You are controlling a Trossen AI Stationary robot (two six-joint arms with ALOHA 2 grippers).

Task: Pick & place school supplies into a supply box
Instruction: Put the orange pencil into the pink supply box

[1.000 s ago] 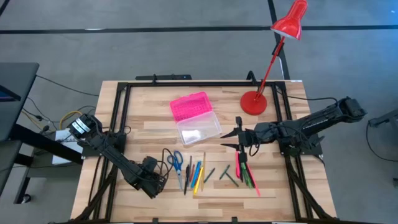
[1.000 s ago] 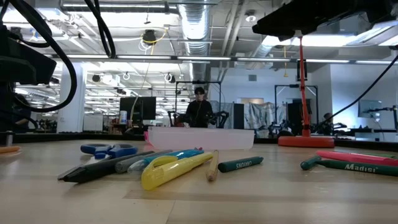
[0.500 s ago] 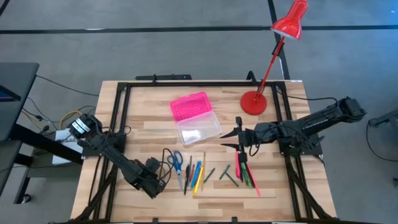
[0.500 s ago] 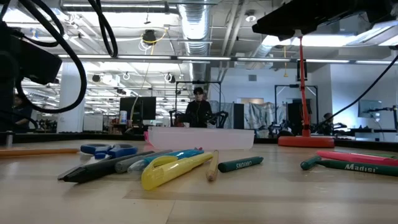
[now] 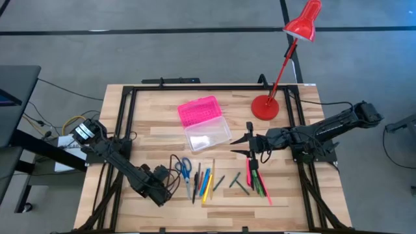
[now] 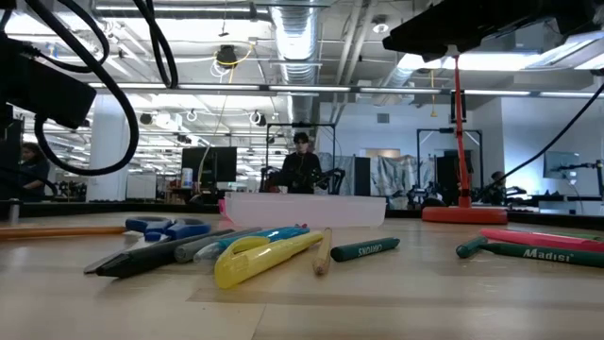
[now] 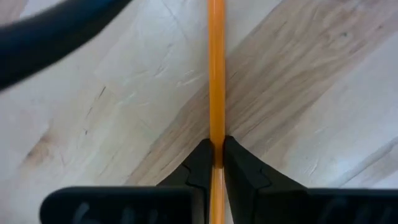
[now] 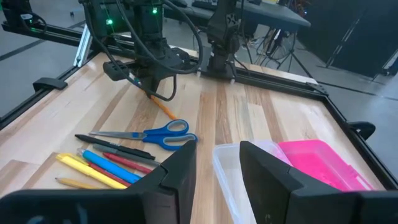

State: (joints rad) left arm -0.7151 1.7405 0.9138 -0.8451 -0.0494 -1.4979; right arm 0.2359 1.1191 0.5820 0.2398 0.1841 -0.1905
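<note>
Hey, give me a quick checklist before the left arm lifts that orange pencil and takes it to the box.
1. Grip: the left gripper is shut on the orange pencil, fingers on both sides. Ok.
2. Pencil centred in the fingers: it runs straight up the middle in the left wrist view. Ok.
3. Box ready: the supply box lies open, pink lid folded back, clear base facing up. Ok.
4. Path: the scissors' handles lie near the line between the left gripper and the box, so lift before crossing. Not ok for a low slide.
5. Right gripper open, hovering near the box's right side; whether it blocks the drop: cannot tell.
</note>
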